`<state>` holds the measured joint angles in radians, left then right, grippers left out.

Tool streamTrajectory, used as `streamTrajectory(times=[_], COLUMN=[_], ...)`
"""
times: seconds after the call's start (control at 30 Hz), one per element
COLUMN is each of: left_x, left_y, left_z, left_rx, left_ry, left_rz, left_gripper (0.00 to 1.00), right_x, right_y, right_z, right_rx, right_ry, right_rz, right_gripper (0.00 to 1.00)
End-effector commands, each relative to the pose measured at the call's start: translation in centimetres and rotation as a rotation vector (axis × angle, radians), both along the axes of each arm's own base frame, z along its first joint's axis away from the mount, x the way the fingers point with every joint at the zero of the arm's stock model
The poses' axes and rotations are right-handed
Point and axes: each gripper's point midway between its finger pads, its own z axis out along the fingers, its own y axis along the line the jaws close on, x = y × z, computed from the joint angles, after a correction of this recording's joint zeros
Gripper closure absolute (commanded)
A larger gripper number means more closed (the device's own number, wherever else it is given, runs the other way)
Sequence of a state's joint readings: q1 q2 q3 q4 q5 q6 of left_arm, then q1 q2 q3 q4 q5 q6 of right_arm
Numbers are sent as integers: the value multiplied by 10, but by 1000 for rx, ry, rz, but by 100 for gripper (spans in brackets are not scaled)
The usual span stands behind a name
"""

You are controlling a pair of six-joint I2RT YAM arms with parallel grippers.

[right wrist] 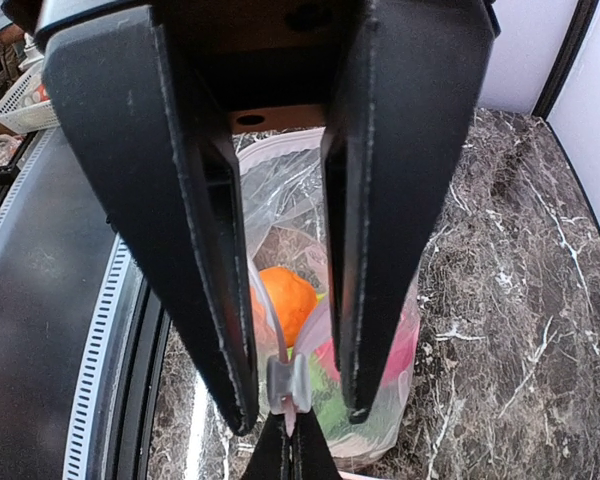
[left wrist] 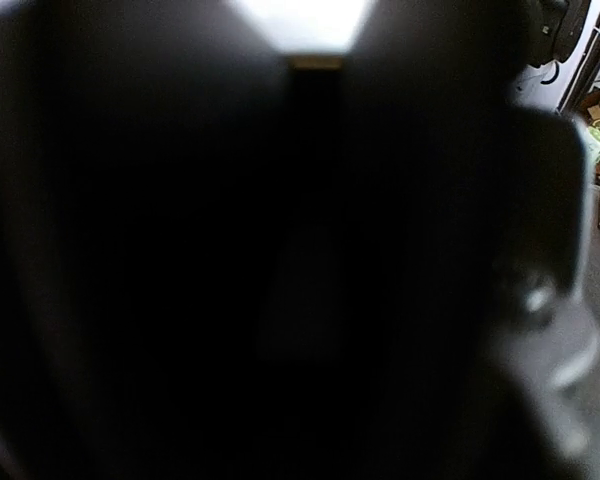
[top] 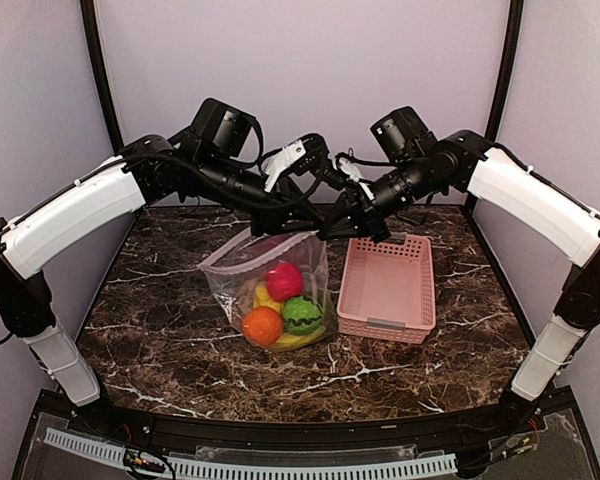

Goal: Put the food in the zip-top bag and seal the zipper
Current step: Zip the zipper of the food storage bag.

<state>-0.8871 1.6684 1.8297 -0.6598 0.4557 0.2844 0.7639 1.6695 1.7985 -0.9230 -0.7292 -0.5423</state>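
Food (top: 284, 281) all bagged, zipper (right wrist: 288, 385) not yet sealed
Right claw (right wrist: 298, 408) shut on zipper at zip-top bag (top: 225, 275) mouth; left claw (top: 278, 226) cannot tell

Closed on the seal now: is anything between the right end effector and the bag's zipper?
Nothing visible. The zipper sits between the jaws of the closed right end effector, with the food beyond it inside the zip-top bag.

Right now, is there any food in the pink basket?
No, the basket holds nothing; the food sits inside the bag.
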Motion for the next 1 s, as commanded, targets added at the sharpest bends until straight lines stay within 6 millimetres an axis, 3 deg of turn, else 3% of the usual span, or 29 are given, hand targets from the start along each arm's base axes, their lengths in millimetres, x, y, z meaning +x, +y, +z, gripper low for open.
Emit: streamTrajectory(times=[0.0,0.13,0.2,0.23,0.97], left_x=[-12,-12,-13,-13,-8], left_y=[4,6,8,8,13], left_z=[-21,-21,-23,-20,-25], left_rx=[68,64,67,59,-41], left_ry=[77,71,69,58,60], left_rz=[-40,-37,-40,-42,-56], left_gripper=[80,78,67,65,73], right_x=[-8,-8,-8,-9,-10], right_y=[1,1,1,1,1], right_z=[18,18,18,18,19], right_rx=[48,48,48,49,58], right_ry=[-53,-51,-49,-48,-34], right_rz=[22,22,22,23,29], right_gripper=[100,100,100,100,100])
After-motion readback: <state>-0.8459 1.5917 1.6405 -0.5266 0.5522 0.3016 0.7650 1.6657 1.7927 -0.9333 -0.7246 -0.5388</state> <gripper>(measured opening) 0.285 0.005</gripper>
